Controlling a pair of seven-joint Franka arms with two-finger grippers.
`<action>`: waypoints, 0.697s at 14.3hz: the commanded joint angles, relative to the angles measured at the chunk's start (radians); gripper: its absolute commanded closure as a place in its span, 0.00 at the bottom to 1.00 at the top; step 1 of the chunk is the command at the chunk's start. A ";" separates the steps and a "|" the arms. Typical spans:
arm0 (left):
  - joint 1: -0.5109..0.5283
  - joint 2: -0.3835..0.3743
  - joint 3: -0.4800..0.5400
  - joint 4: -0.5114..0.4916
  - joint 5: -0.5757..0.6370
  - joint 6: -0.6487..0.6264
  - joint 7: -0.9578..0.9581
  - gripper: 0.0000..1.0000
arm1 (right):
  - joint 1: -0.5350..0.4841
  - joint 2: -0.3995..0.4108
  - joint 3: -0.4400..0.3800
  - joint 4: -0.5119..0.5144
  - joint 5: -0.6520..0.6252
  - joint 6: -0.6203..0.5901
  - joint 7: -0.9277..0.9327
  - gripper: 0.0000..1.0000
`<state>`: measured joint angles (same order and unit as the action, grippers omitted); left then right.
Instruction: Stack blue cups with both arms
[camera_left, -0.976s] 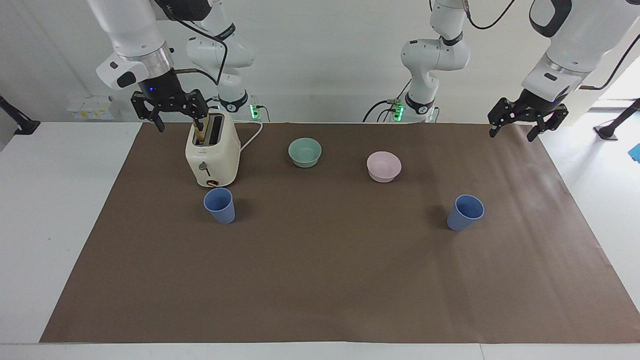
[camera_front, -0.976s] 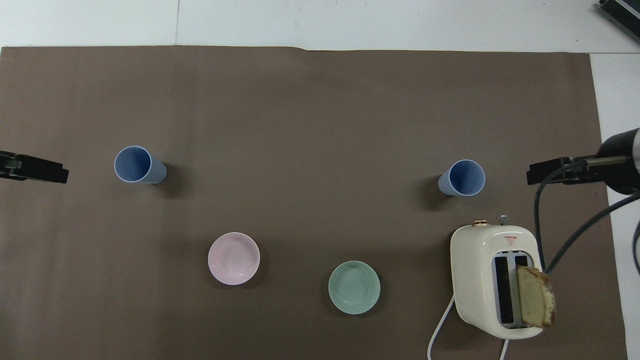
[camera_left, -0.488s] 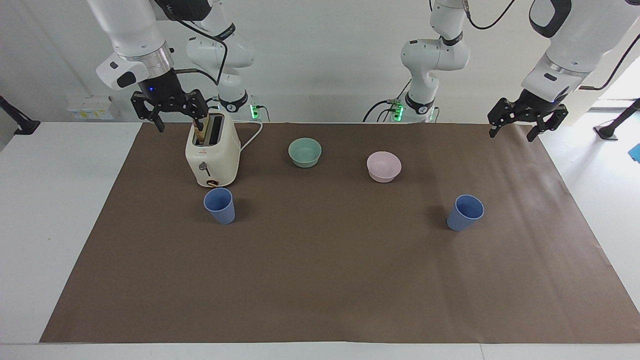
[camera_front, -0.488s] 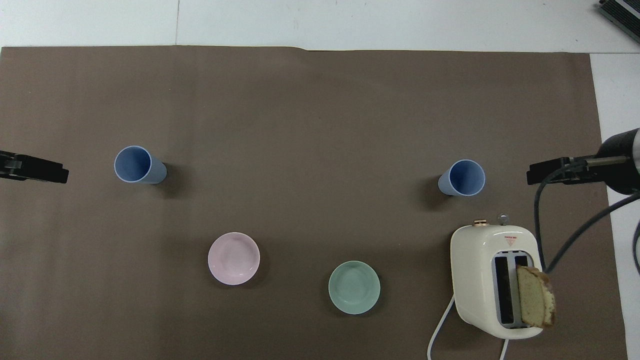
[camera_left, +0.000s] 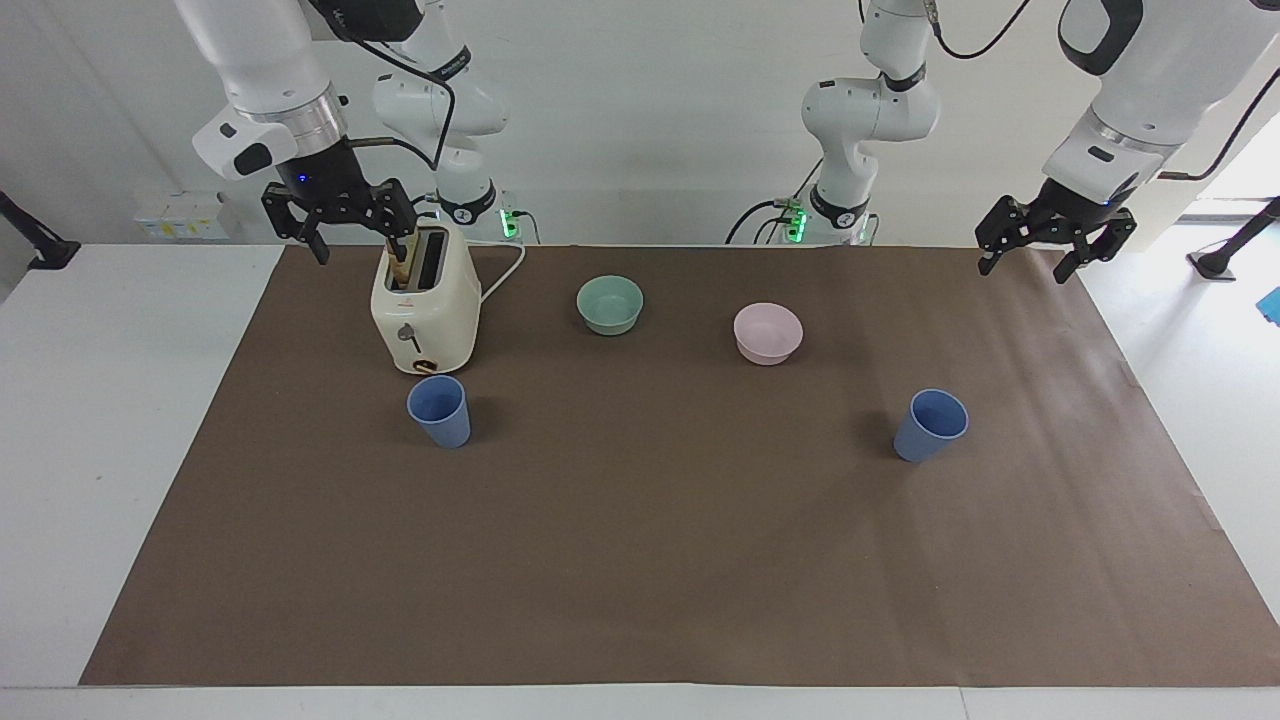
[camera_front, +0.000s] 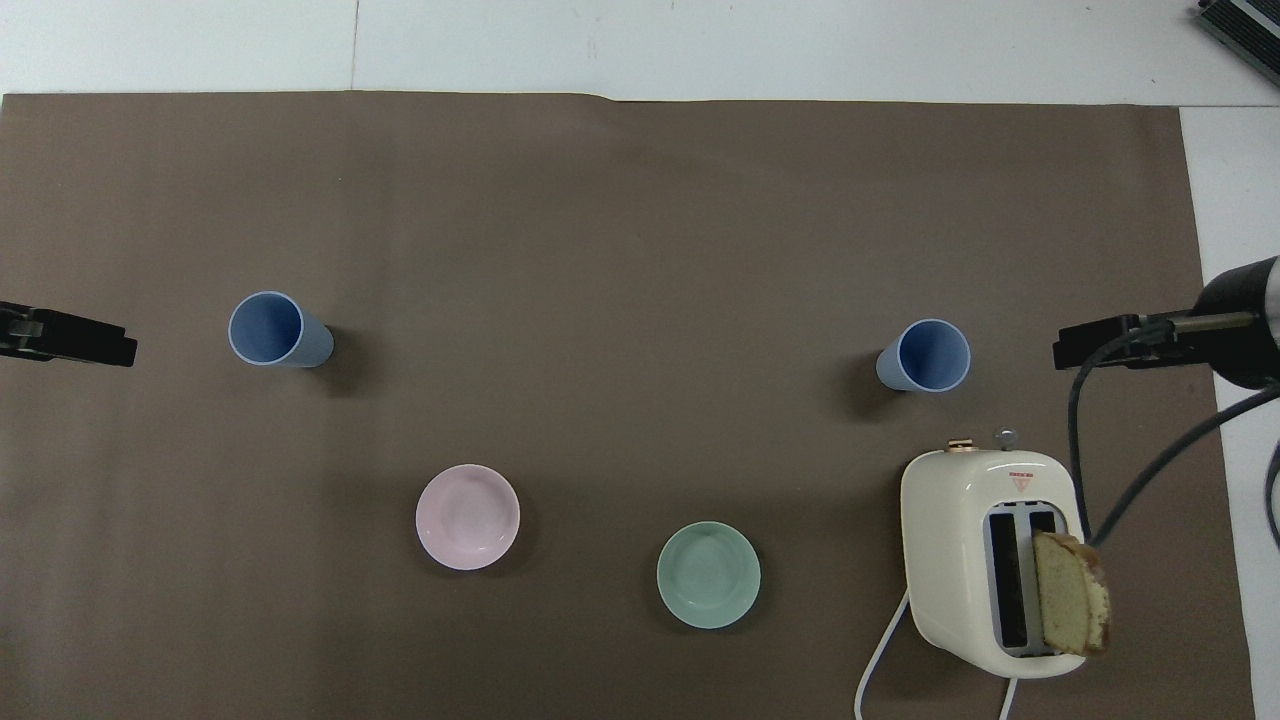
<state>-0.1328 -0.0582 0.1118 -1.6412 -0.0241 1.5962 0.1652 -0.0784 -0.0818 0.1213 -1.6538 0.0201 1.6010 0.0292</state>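
Well apart from each gripper (camera_left: 1029, 258), blue cups (camera_left: 930, 425).

A high camera faces both robots across the brown paper-covered table (camera_left: 640, 560); another looks steeply down from above their end. Both share that tabletop, half-turned.

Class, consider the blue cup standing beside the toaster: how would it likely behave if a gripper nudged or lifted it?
The blue cup looks like thin plastic, so probably light and stiff. Its narrow base under a wider rim suggests it may tip if pushed high. On its side it would likely roll in a curve.
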 joint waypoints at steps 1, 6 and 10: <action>0.004 -0.015 -0.003 -0.016 0.009 0.001 0.004 0.00 | -0.014 -0.015 0.008 -0.012 -0.005 -0.012 -0.017 0.00; 0.006 -0.012 -0.003 -0.016 0.006 0.014 0.004 0.00 | -0.014 -0.015 0.008 -0.012 -0.005 -0.012 -0.017 0.00; 0.007 -0.003 -0.003 -0.081 0.003 0.112 0.004 0.00 | -0.014 -0.015 0.008 -0.012 -0.005 -0.012 -0.017 0.00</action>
<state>-0.1328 -0.0528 0.1111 -1.6617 -0.0241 1.6370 0.1652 -0.0784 -0.0818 0.1213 -1.6538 0.0201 1.6010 0.0292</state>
